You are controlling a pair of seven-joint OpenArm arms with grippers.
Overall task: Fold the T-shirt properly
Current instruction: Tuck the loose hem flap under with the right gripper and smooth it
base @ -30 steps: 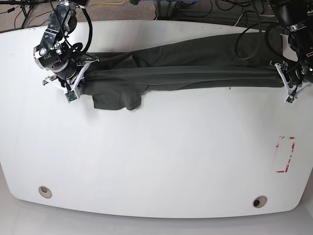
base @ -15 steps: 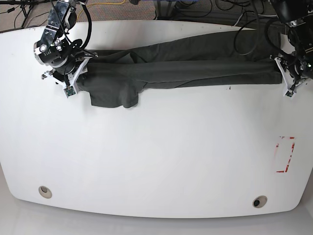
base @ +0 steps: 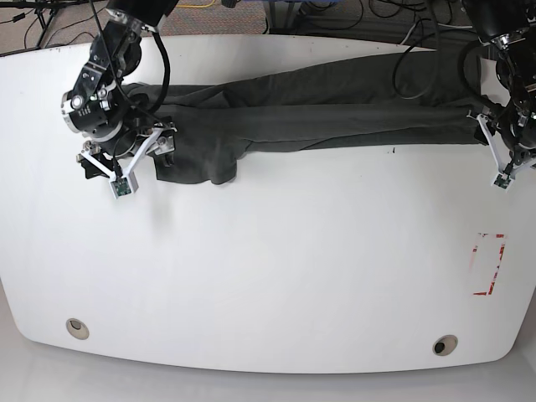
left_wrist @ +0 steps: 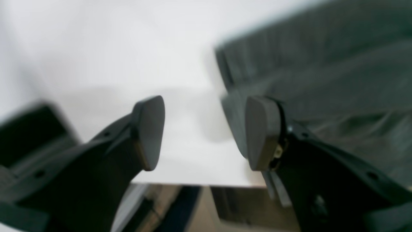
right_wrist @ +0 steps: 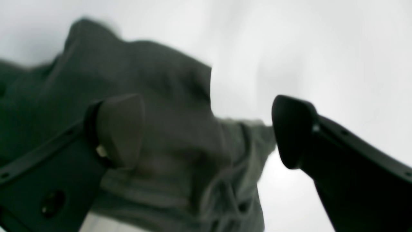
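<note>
Overhead, two arms reach in from the far side of the table (base: 268,276), one at each end of the cloth.
T-shirt (base: 335,105): lies as a long, narrow dark band along the far part of the white table, one sleeve flap (base: 201,163) hanging toward the near side at the base view's left end.
Right arm: bent down over the sleeve end, wrist tilted so the white camera bracket points toward the near edge.
Right gripper (right_wrist: 206,132): jaws spread wide above rumpled grey fabric; nothing is pinched between the pads (right_wrist: 120,129).
Left arm: comes down at the base view's right edge, at the shirt's other end.
Left gripper (left_wrist: 204,132): jaws clearly parted, bare table showing in the gap; one pad (left_wrist: 257,132) sits well above the shirt's edge, not touching it.
Red marking (base: 488,264): on the table near the right side, well apart from the shirt.
</note>
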